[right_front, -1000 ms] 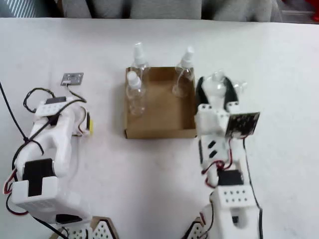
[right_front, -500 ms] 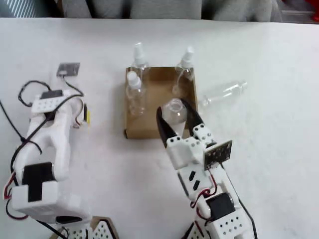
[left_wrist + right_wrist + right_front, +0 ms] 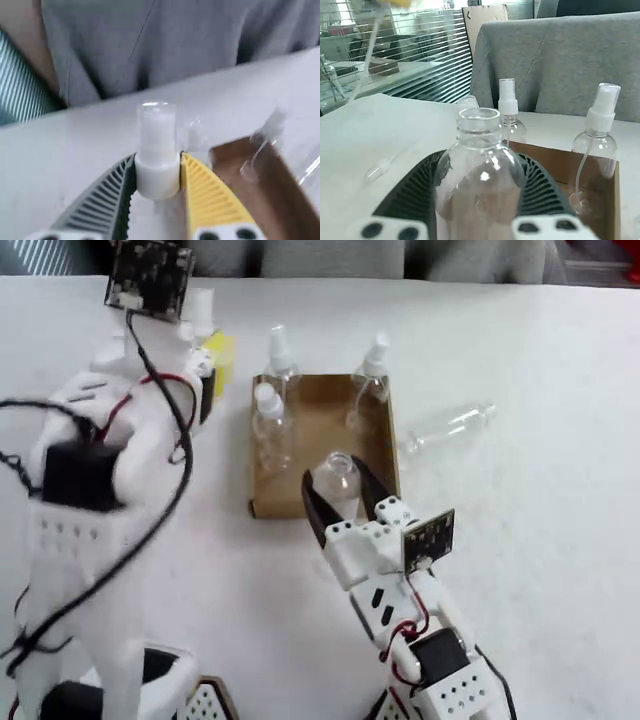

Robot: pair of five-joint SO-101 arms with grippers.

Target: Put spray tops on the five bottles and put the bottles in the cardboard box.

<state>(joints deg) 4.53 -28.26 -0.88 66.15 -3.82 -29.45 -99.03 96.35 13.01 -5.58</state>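
Clamps the uncapped bottle (image 3: 479,170) upright between the right jaws, cardboard box (image 3: 322,435) just beyond, and pinches a spray top (image 3: 157,167) by its collar in the left jaws; probably light, thin-walled, slippery, best gripped mid-body, gently.

In the cardboard box (image 3: 275,505), two capped bottles (image 3: 272,428) crowd the far left corner and a third bottle (image 3: 368,392) the far right. The bare floor between them gives room to my right tool (image 3: 336,475) and its open bottle (image 3: 479,170). A loose bottle (image 3: 445,428) lies on the counter (image 3: 550,540) just right of the box, barring that side. My left tool (image 3: 157,159), gripping a spray top (image 3: 156,125), hangs off the box's far left.
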